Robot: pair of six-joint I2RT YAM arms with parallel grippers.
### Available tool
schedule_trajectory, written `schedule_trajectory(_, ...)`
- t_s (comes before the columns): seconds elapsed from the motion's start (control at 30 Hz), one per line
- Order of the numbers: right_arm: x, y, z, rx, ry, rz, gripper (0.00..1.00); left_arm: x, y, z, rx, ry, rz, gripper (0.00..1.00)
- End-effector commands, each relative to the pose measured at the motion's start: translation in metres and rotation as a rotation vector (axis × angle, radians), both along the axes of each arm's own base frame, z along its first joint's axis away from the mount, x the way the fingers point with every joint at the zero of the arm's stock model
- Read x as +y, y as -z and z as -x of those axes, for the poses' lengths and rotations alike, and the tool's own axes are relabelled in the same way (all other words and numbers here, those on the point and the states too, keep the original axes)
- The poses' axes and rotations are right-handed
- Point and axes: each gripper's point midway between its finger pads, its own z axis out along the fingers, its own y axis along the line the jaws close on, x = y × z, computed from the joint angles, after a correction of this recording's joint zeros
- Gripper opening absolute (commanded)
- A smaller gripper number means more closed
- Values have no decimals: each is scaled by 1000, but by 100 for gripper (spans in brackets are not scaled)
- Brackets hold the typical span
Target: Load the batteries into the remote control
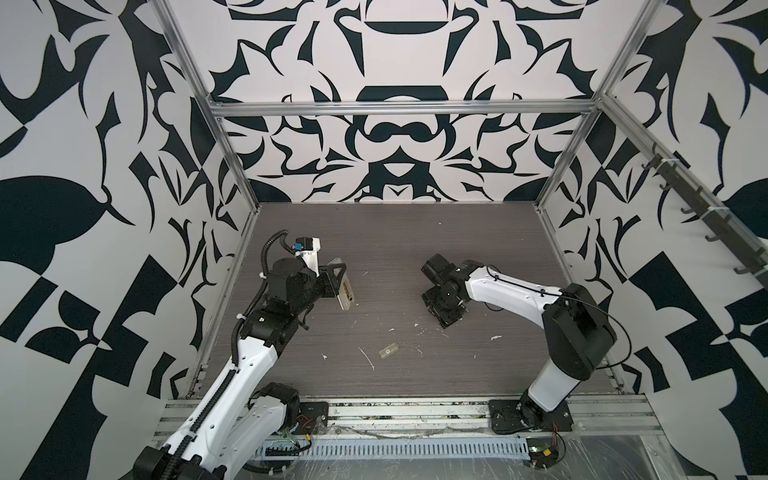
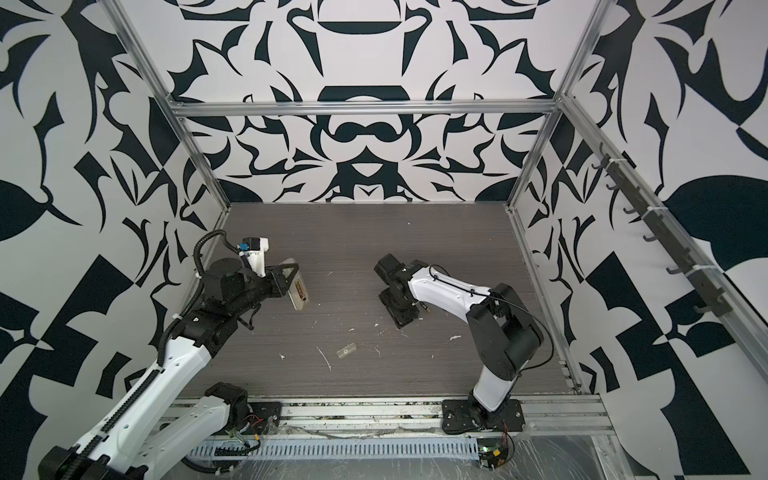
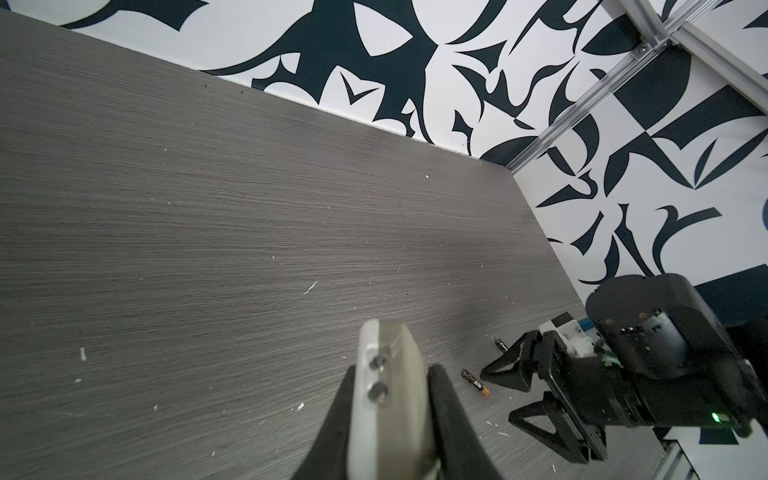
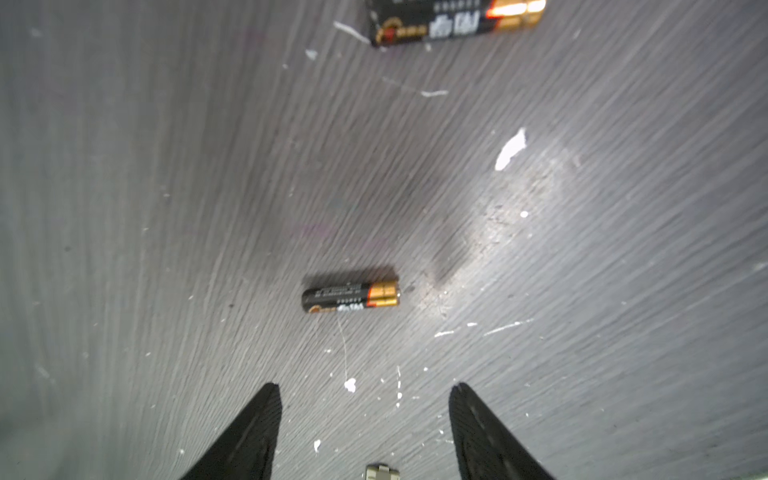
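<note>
Right gripper [image 4: 365, 388] hangs with jaws apart and empty above a battery [image 4: 351, 296] lying on the table [image 4: 166, 208]. A second battery [image 4: 453, 18] lies near. Left gripper [image 3: 392, 374] clamps the remote [image 3: 399, 345]. First pickup seems in hand. Next: turn the wrist, descend, pinch across the battery's body.

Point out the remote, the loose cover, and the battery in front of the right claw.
remote [image 1: 347, 296]: a top view, its near end
cover [image 1: 388, 350]: a top view, its middle
battery [image 4: 340, 298]: right wrist view, its dark body
</note>
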Motion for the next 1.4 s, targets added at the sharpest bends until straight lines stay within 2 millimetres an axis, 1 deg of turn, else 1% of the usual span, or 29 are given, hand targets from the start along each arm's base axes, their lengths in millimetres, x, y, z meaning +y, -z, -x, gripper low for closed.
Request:
schedule_trajectory(0.0,6,-18,-9,-31,32,-6,68,1,2,3,-9,2,-12,0)
schedule_trajectory(0.1,3,-17,-8,-28,53,15,67,0,3,3,-14,0,-27,0)
schedule_trajectory(0.2,2,-11,-10,-49,98,0,66,-1,9,4,-10,-11,-82,0)
schedule_trajectory(0.37,0,-8,-9,-60,143,1,66,-10,21,7,-1,3,-168,0)
schedule_trajectory(0.63,8,0,-12,-80,183,-19,65,-19,15,10,-9,41,-143,0)
schedule_trajectory(0.8,6,3,-15,-109,210,-12,62,-22,15,15,-8,57,-128,0)
schedule_trajectory(1.0,1,9,-13,-127,247,-9,60,-24,12,17,-15,66,-122,0)
schedule_trajectory(1.23,-10,15,-11,-165,294,2,59,-28,9,20,-19,85,-107,0)
schedule_trajectory(1.37,-9,17,-16,-200,323,-23,58,-29,11,21,-14,92,-108,0)
